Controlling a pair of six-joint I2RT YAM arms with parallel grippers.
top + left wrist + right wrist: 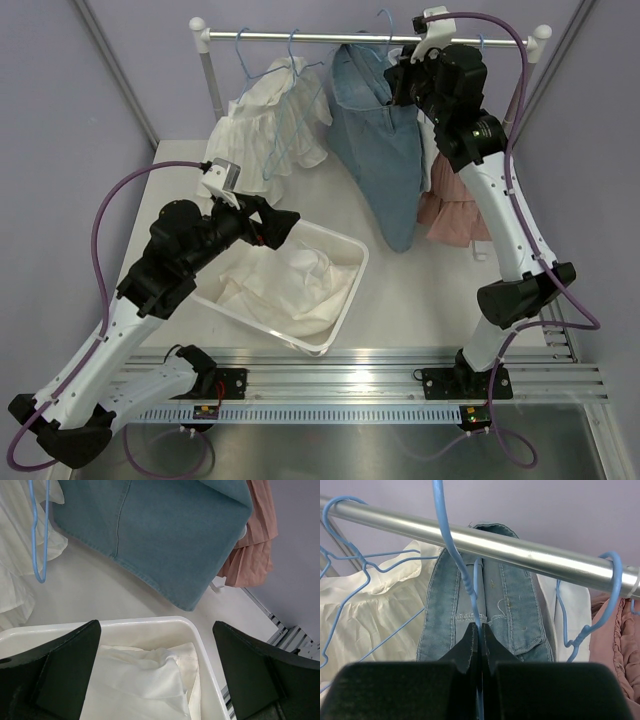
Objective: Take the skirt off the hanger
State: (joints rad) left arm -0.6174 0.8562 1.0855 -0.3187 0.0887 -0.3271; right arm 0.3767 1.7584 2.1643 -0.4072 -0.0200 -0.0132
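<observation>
Left arm: reaches from its base toward 1 o'clock, forearm high over the table.
Left gripper [283, 225]: jaws spread wide and holding nothing, hovering above the white bin [350, 252], which holds a crumpled white cloth [290, 282].
Far left of rail: we note a white ruffled garment [265, 125] on its own hanger at 11 o'clock.
Denim skirt [385, 160]: hangs mid-rail at 12 o'clock on a blue wire hanger [451, 545]. Its waistband is up at the metal rail [520, 555] and its hem trails toward the table.
Handling: we judge the denim heavier and stiffer than the garments beside it. It is soft enough to fold, unlikely to slip and not fragile.
Where to hold: we would take the thick stitched waistband, or a side edge just below it.
Right gripper [480, 630]: clenched on the hanger's wire neck, just above the waistband.
Right arm: stretched up toward 11 o'clock, wrist at rail height, with a pink pleated skirt [450, 205] behind the forearm.
</observation>
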